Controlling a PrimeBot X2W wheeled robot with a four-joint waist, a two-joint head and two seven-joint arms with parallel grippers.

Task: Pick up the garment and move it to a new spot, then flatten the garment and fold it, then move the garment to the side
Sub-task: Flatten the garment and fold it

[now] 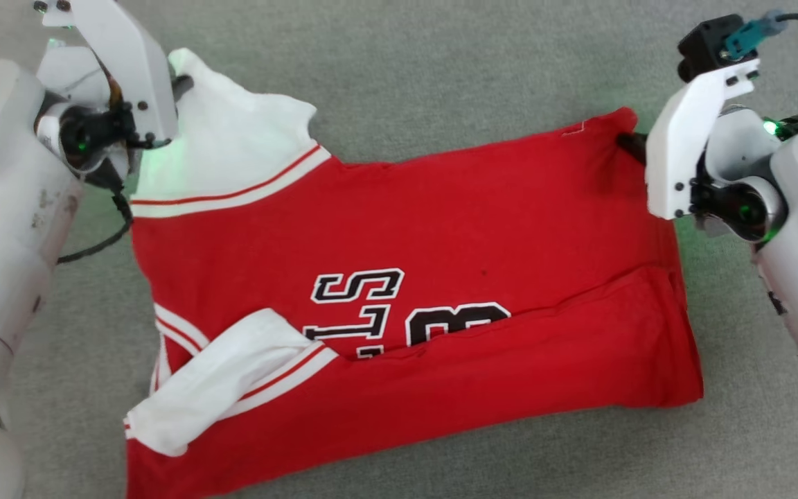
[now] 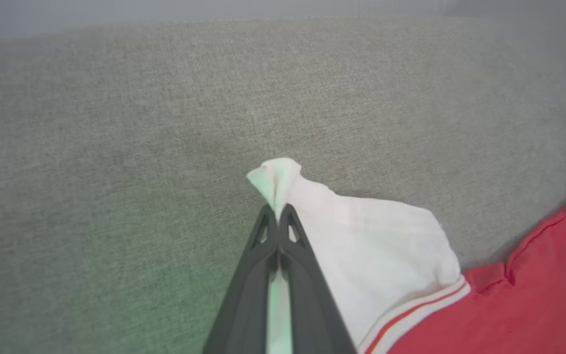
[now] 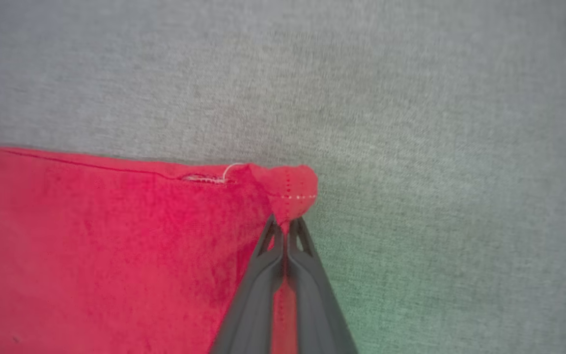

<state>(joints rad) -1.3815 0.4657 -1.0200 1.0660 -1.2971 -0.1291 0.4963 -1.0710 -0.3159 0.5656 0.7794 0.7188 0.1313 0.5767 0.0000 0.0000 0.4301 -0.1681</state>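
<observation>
Viewing the garment (image 1: 440, 229) spread across the grey woven surface (image 1: 440, 62), mid-frame in the head view, collar end toward the robot's left, hem end toward its right. Reading its long axis as running left to right, square across the robot's front. Noting the near long edge already turned up as a red flap (image 1: 544, 360), half covering the black-and-white lettering (image 1: 357, 287); also noting the near white sleeve (image 1: 226, 374) folded in over the chest.

Pinching the tip of the far white sleeve (image 2: 371, 231) with the left gripper (image 2: 277, 212), fingers pressed together on the cloth, small white tuft poking past the tips. Pinching the far hem corner (image 3: 288, 189) with the right gripper (image 3: 285, 223), fingers likewise clamped on a small red bunch with stitching showing.

Holding one end of the far edge per arm, neither nearer the middle. Placing the whole shirt body on the robot's side of both grippers, so judging the coming move as drawing the far edge back toward the robot, across the short axis, over the near flap.

Judging the fold as partway: one lengthwise fold in, move to the side not yet done. Risking a skewed crease if one arm leads; guessing the loose sleeve cloth gives first.
</observation>
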